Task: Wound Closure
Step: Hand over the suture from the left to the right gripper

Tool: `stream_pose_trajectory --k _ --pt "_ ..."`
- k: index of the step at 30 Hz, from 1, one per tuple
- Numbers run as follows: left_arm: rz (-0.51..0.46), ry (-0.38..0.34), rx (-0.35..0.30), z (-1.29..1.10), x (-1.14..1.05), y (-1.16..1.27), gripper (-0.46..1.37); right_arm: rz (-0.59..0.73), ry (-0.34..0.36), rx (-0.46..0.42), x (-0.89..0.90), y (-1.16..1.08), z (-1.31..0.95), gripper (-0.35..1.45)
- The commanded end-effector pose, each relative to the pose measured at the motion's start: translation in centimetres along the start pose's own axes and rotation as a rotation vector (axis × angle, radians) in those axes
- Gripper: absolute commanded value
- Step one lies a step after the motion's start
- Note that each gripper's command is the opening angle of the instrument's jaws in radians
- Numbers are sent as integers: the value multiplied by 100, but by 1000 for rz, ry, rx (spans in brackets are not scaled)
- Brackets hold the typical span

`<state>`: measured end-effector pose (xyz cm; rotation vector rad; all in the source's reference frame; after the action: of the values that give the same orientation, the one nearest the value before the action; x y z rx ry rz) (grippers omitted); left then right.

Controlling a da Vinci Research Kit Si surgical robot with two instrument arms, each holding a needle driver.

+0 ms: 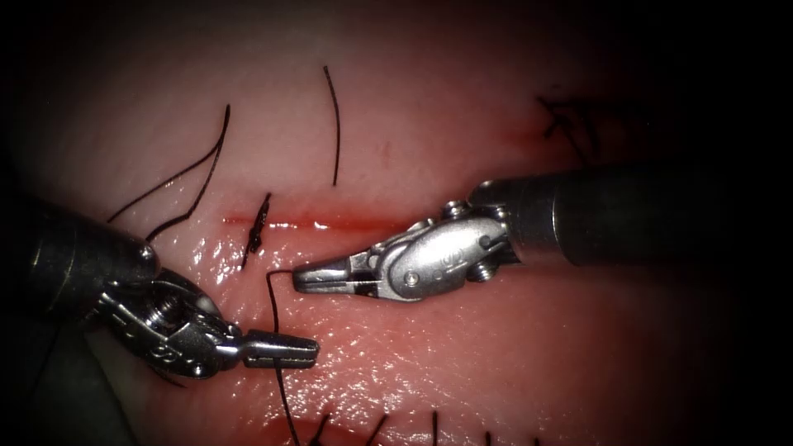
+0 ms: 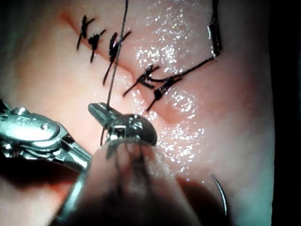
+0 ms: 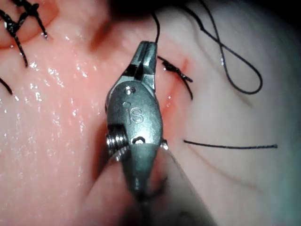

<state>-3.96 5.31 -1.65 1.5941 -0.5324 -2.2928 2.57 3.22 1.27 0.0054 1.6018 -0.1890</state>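
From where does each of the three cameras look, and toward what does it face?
Endoscope: above and in front of the tissue, facing the cut; both shafts show, left tool and right tool each shut on the thread.
Left wrist: along the left shaft at its own tool; the needle lies on the tissue, in neither tool.
Right wrist: along the right shaft at its own tool.
Shared: all three see the thread.
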Motion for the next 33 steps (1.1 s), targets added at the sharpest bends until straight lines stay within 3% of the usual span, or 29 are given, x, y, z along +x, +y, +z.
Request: stream_pose_trajectory --k 1,6,9,13,16,33 --pt "0 0 -13 0 0 0 -35 10 -3 2 0 0 -1 -35" --pt "6 -1 -13 0 1 0 -35 34 -2 1 0 0 -1 28" --pt "6 -1 -13 -1 1 0 -35 52 -6 -23 0 0 1 89" --pt "6 -1 -16 -1 2 0 -35 66 -5 -84 -1 1 5 128" --pt "6 -1 -16 -1 2 0 -35 69 3 -135 -1 2 9 143" --pt "6 0 -17 -1 1 -1 -35 68 11 -173 6 -1 34 143"
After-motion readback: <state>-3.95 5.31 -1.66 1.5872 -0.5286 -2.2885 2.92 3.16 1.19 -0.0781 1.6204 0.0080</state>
